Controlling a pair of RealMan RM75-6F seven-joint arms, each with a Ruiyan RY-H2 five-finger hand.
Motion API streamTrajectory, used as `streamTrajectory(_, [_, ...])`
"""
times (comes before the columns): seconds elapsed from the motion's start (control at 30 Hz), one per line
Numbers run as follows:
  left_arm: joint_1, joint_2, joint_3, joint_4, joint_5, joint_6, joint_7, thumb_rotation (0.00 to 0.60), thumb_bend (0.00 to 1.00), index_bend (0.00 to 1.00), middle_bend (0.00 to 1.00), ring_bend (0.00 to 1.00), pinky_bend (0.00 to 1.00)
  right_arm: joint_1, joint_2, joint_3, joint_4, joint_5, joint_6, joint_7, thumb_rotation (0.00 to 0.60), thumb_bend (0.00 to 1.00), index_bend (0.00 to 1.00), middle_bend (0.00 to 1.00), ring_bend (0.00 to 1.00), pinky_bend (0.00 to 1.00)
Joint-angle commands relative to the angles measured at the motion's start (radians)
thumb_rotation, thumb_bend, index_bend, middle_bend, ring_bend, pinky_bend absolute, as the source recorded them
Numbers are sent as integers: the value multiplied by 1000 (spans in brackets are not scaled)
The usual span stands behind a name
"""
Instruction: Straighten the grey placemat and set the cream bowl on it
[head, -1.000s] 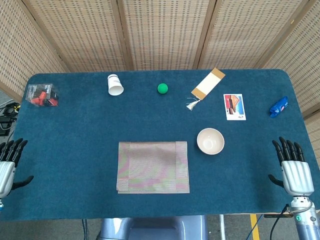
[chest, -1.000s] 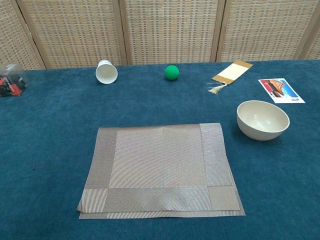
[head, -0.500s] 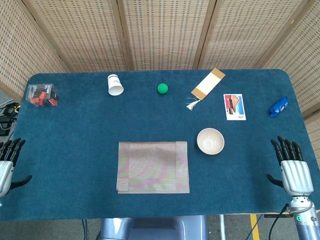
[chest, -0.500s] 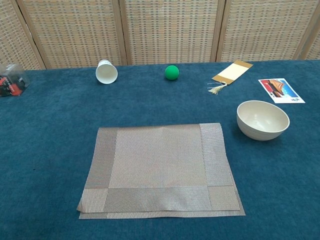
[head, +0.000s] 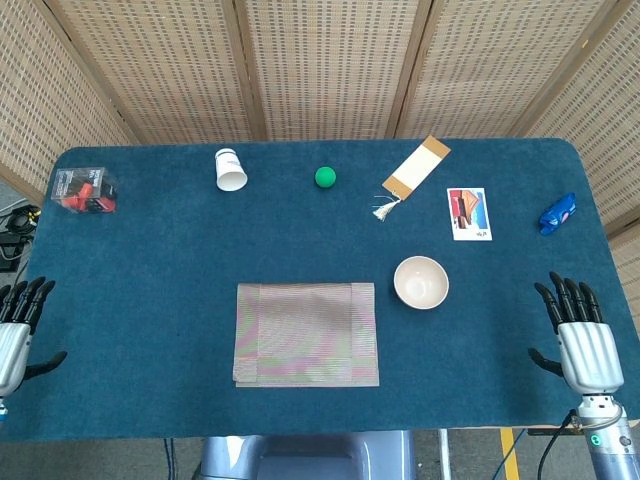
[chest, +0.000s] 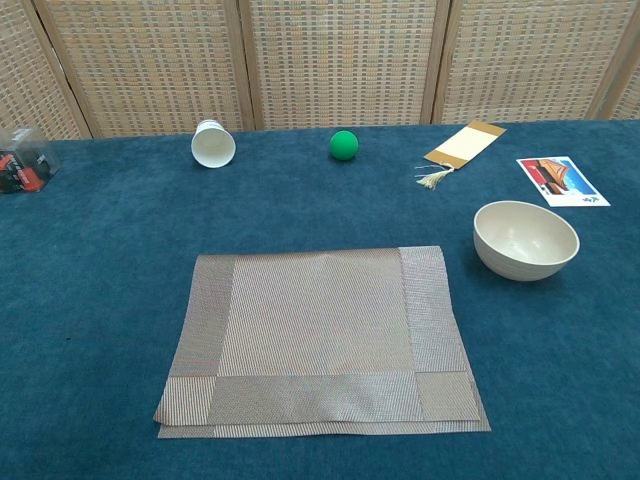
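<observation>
one grey placemat (chest: 318, 336), one cream bowl (chest: 525, 239), left robot hand (head: 14, 331) and right robot hand (head: 580, 338) both empty, fingers spread

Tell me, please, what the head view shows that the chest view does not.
Only the head view shows the left hand, the right hand and a blue object. The chest view adds nothing of its own, only a closer look. Both show the grey placemat, cream bowl, white cup and green ball.
</observation>
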Motion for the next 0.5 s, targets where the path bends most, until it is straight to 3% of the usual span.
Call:
streamTrajectory(0.03, [0, -1, -1, 0, -4, -2, 3, 600, 0, 0, 0, 0, 0, 10, -9, 5, -2, 4, -19, -8, 600, 172, 251, 0, 0, 0])
streamTrajectory(0.23, [-3, -5, -4, 4, -11, -8, 11, 600, 0, 0, 0, 0, 0, 57, -26, 29, -39, 25, -89, -34, 600, 186, 330, 27, 0, 0])
streamTrajectory(0.5, [-1, -2, -9, 1, -18, -5, 5, 600, 0, 0, 0, 0, 0, 142, -91, 79, -68, 78, -184, -156, 600, 305, 450, 95, 0, 48])
